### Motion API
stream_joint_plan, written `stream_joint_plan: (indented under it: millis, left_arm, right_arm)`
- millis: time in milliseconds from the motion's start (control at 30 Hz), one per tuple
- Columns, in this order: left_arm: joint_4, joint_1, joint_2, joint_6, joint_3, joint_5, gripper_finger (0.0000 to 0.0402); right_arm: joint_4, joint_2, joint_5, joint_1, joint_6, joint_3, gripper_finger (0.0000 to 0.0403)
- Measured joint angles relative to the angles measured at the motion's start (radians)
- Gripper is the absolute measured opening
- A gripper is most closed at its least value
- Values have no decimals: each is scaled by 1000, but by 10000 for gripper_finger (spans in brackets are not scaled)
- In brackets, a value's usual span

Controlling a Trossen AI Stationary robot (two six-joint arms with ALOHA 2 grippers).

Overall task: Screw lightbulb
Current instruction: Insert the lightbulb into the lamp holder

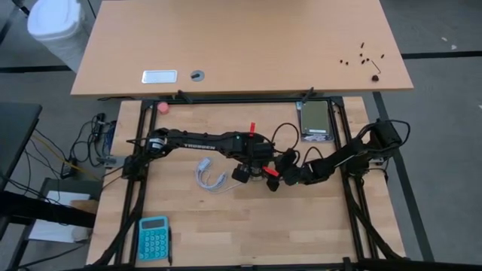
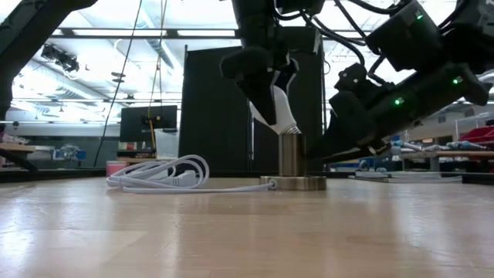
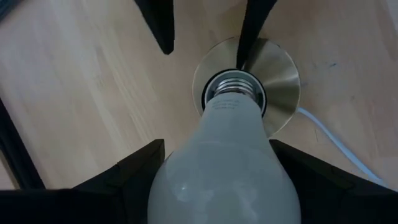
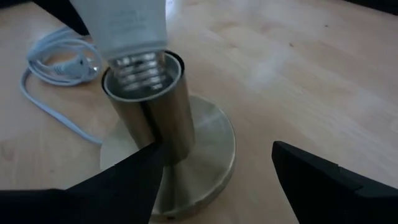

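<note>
The white frosted lightbulb (image 3: 224,155) stands tilted over the brass socket (image 2: 291,154), its threaded screw base (image 4: 138,67) in the mouth of the socket's tube. The socket's round base disc (image 3: 280,81) lies flat on the table. My left gripper (image 2: 266,77) comes from above and is shut on the bulb. My right gripper (image 4: 214,155) is open and low beside the socket. One finger is at the tube and the other stands apart over the table. My left gripper pinches the bulb's globe (image 3: 186,180) between its two fingers, which slant steeply down from above. The bulb leans off upright with its screw base (image 3: 233,84) in the socket's mouth. My right gripper has one finger (image 4: 140,171) against the lower side of the socket's tube (image 4: 155,124), coming in nearly level from the table's right. Its other finger (image 4: 311,177) touches nothing.
The socket's white cord (image 1: 211,177) lies coiled to the left of the socket. A teal calculator (image 1: 153,237) sits at the near left, a pink ball (image 1: 163,107) at the far left edge, and a grey device (image 1: 315,120) at the far right.
</note>
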Motion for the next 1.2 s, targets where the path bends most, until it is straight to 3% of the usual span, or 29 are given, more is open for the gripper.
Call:
stream_joint_plan:
  millis: [900,1200]
  left_arm:
    - [48,-4,0,552,-1,-112,283]
    - [61,-4,0,466,-1,-163,283]
  right_arm:
    - [137,0,-115,-72,-197,0,309]
    - [107,0,-143,-58,-94,-52,309]
